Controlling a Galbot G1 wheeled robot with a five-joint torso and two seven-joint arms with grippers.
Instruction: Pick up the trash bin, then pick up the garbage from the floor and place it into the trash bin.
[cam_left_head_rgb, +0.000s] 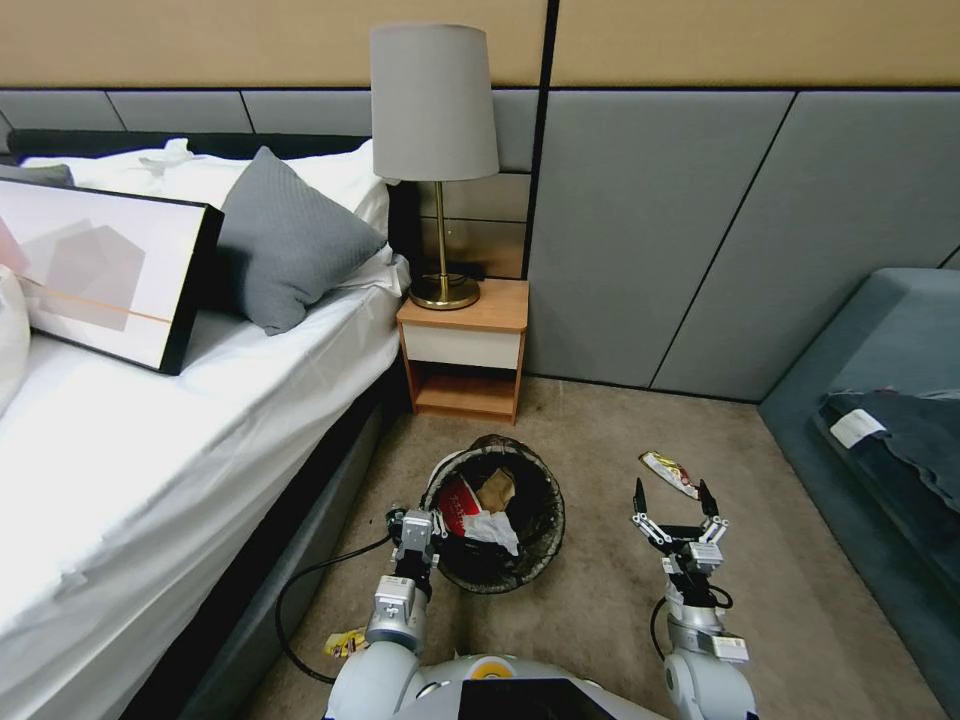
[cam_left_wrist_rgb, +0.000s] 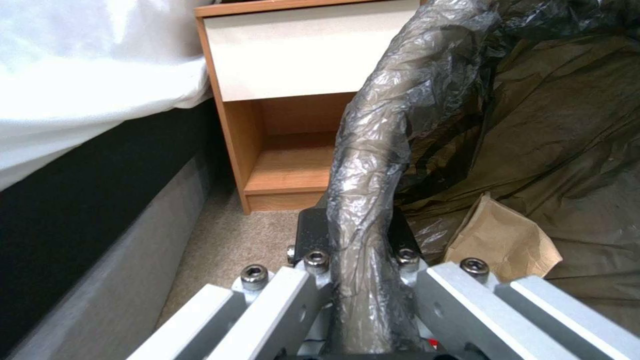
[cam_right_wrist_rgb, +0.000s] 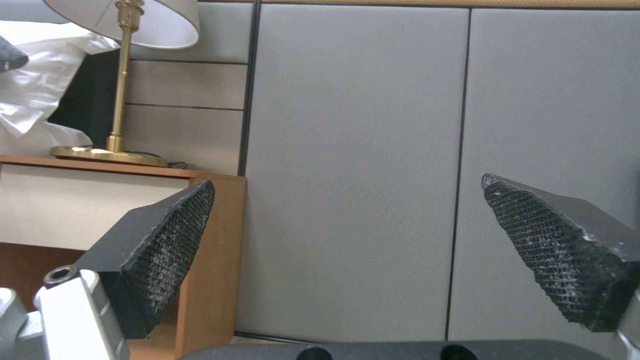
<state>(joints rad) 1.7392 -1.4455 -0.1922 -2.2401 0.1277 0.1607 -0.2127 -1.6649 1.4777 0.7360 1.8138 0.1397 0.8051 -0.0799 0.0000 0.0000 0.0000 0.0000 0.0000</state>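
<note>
Now | trash bin (cam_left_head_rgb: 535, 520): red-white wrapper (cam_left_head_rgb: 458, 503), tissue (cam_left_head_rgb: 492, 527), tan paper (cam_left_wrist_rgb: 503, 240) inside

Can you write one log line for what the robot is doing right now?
left gripper: shut on trash bin rim | right gripper: open, empty, near wrapper on carpet | bin holds litter

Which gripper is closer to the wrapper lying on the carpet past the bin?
Right. The right gripper hovers open just short of the wrapper; the left gripper is clamped on the trash bin rim, farther away.
</note>
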